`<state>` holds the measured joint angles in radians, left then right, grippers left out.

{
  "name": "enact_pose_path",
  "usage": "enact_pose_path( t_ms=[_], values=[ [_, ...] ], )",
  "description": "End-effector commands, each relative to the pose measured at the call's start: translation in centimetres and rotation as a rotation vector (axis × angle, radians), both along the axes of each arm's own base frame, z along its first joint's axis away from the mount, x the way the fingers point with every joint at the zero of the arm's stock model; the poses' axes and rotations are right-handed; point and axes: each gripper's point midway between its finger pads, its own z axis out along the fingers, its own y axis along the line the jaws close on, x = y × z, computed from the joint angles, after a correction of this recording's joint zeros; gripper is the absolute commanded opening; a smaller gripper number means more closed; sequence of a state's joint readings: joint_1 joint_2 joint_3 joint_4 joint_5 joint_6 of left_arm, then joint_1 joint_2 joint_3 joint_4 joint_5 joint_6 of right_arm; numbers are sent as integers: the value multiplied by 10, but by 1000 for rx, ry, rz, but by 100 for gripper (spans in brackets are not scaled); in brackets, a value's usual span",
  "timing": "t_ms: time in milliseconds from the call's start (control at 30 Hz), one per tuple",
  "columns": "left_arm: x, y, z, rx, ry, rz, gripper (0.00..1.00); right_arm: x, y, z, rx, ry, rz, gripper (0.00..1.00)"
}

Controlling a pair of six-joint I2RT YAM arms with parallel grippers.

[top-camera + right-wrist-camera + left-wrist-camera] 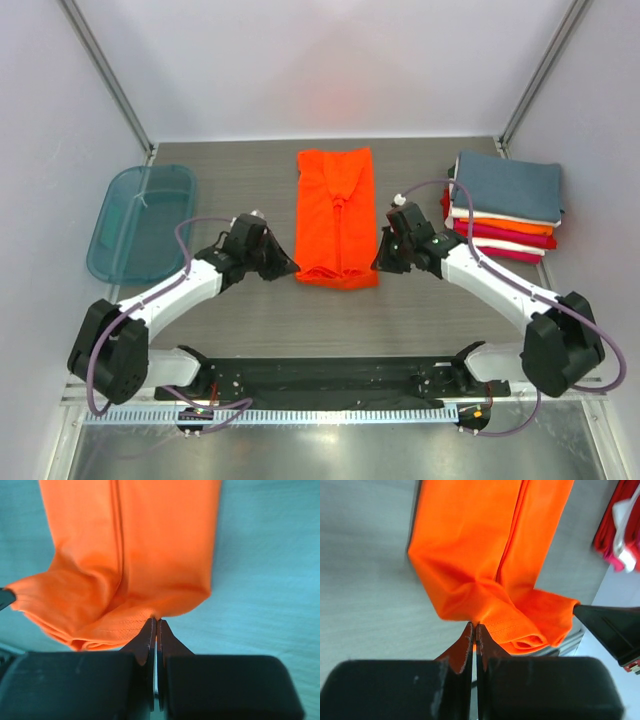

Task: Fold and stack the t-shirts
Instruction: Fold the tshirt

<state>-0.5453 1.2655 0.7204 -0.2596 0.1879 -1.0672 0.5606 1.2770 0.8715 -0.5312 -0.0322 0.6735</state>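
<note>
From above, the orange t-shirt (337,215) is lying lengthwise, centred, with the left gripper (290,268) and right gripper (380,262) flanking its near hem. At the left wrist, closed jaws are pinching that hem's corner, and the right wrist is showing likewise. Both should be lifting together, level, carrying the hem evenly toward the far edge.

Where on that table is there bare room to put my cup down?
Bare wood: between the tub and the orange shirt at the far side, and the strip between that shirt and the base rail. Crowded: the shirt's near corners, where the left gripper and right gripper pinch it, and beside the folded stack.
</note>
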Motion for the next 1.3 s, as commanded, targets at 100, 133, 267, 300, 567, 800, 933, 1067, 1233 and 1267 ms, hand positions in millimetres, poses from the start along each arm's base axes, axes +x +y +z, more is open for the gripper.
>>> enact_pose_path(
  t_ms=[100, 133, 267, 300, 567, 800, 933, 1067, 1233, 1267],
  values=[
    [59, 3, 28, -65, -53, 91, 0, 63, -18, 20, -49, -77, -77, 1],
    [66, 3, 31, -74, -63, 100, 0, 73, -25, 22, -50, -86, -102, 1],
    [91, 2, 34, -73, -67, 130, 0, 101, -25, 29, -11, -78, -90, 1],
    [102, 2, 35, -72, -68, 140, 0, 106, -26, 28, -11, -78, -87, 1],
    [148, -2, 35, -79, -66, 159, 0, 150, -28, 9, 8, -26, -84, 1],
    [178, 4, 29, -93, -49, 182, 0, 182, -28, 3, 34, -19, -76, 1],
    [189, -1, 25, -106, -40, 163, 0, 194, -31, -6, 58, 5, -77, 1],
    [200, -1, 21, -109, -36, 169, 0, 205, -33, -7, 61, -1, -87, 1],
    [210, 0, 14, -109, -27, 173, 0, 212, -32, -13, 73, 11, -85, 1],
    [211, 3, 13, -107, -26, 182, 0, 214, -32, -14, 72, 12, -87, 1]
  ],
)
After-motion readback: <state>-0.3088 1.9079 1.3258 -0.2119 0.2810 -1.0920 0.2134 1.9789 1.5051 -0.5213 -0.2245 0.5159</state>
